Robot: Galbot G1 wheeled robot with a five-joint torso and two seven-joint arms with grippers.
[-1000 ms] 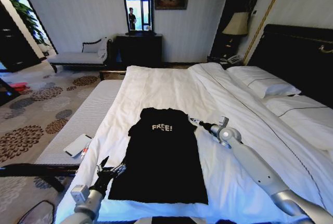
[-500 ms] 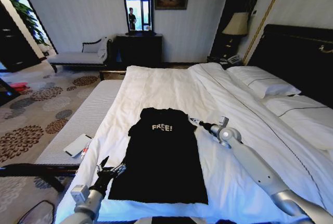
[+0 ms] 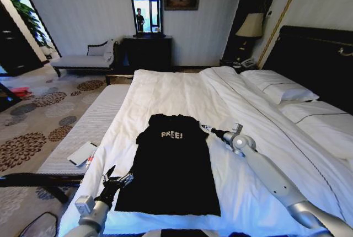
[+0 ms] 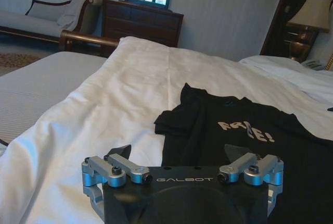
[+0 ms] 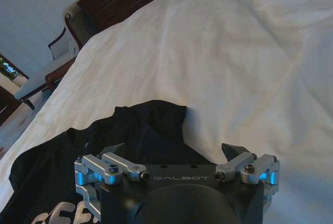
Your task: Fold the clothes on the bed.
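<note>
The clothes, a black T-shirt [image 3: 172, 165] with white "FREE!" lettering, lie flat and chest up on the white duvet of the bed [image 3: 182, 91], collar toward the far end. My left gripper [image 3: 117, 179] is open and low over the duvet, just beside the shirt's near left hem corner. In the left wrist view the left gripper [image 4: 179, 153] has the shirt [image 4: 250, 140] spread ahead of it. My right gripper [image 3: 205, 128] is open at the shirt's far right shoulder. In the right wrist view the right gripper [image 5: 174, 150] hovers over the black sleeve [image 5: 136, 130].
White pillows [image 3: 278, 85] lie against the dark headboard [image 3: 314, 55] on the right. A grey padded bench [image 3: 83, 129] with a white flat item [image 3: 83, 153] runs along the bed's left side. A chaise [image 3: 83, 60], dark dresser [image 3: 146, 52] and lamp [image 3: 251, 26] stand by the far wall.
</note>
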